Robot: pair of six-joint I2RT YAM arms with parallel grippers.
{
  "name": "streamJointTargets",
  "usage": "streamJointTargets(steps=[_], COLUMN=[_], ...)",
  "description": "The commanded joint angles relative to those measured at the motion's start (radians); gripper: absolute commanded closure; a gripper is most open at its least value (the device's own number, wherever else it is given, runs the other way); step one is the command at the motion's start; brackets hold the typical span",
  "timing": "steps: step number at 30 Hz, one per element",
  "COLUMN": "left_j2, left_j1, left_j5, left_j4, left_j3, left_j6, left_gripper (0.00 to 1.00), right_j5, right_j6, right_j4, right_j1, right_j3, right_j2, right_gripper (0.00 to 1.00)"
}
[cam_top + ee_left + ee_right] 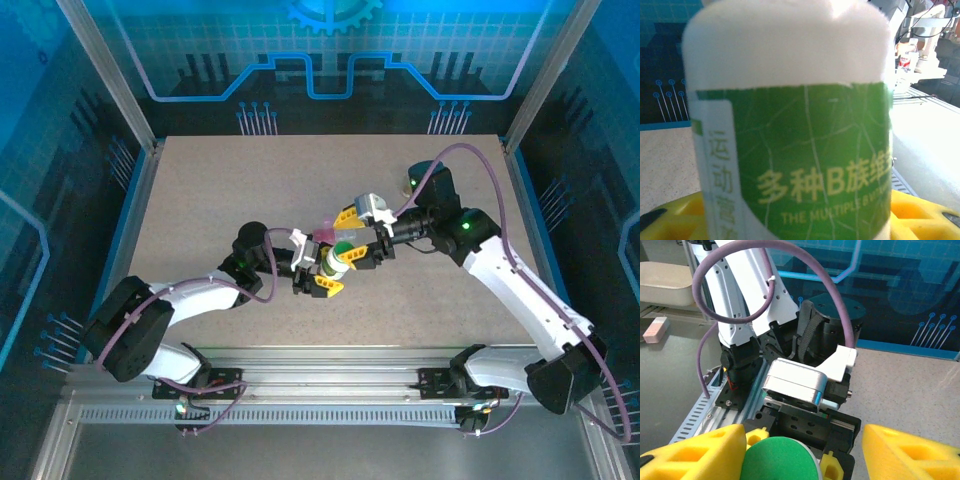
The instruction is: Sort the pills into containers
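Although the left gripper (322, 268) is clamped on the white bottle (790, 125), centre of overhead frame, its green cap (780, 460) is on. Right gripper (802, 451) straddles cap, fingers apart. Judged: opening stage, all sorting left.

Left arm reaching forward over mid-worktop, its pincer (328, 270) clamping a white bottle (790, 125), right arm bending inward, its pincer (352, 238) spreading wide, straddling the bottle's top.

A speckled beige tabletop (200, 200) sits inside blue circuit-patterned panels (330, 50) (aluminium posts (108, 75) at the corners), brightly lit.
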Motion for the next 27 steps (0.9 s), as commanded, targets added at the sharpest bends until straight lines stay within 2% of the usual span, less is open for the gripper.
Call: streamJointTargets(steps=[1, 11, 17, 22, 27], left_j2=[-0.001, 0.001, 0.011, 0.007, -0.024], left_j1=[0.010, 0.027, 0.026, 0.025, 0.022], left_j5=[0.039, 0.037, 0.044, 0.052, 0.029], left_j4=[0.034, 0.016, 0.007, -0.067, -0.273], left_j3=[0.040, 0.044, 0.044, 0.059, 0.089], left_j6=[0.026, 0.036, 0.046, 0.084, 0.213], left_gripper=[1.00, 1.00, 1.00, 1.00, 1.00], right_j5=[-0.034, -0.009, -0.020, -0.019, -0.017], right_j6=[-0.063, -0.115, -0.093, -0.081, -0.061], right_j4=[-0.092, -0.160, -0.136, -0.139, -0.169], right_j1=[-0.010, -0.009, -0.006, -0.003, 0.005], right_j3=[0.029, 0.049, 0.050, 0.064, 0.087], right_j2=[0.022, 0.040, 0.042, 0.052, 0.064], right_gripper=[0.36, 0.33, 0.43, 0.50, 0.67])
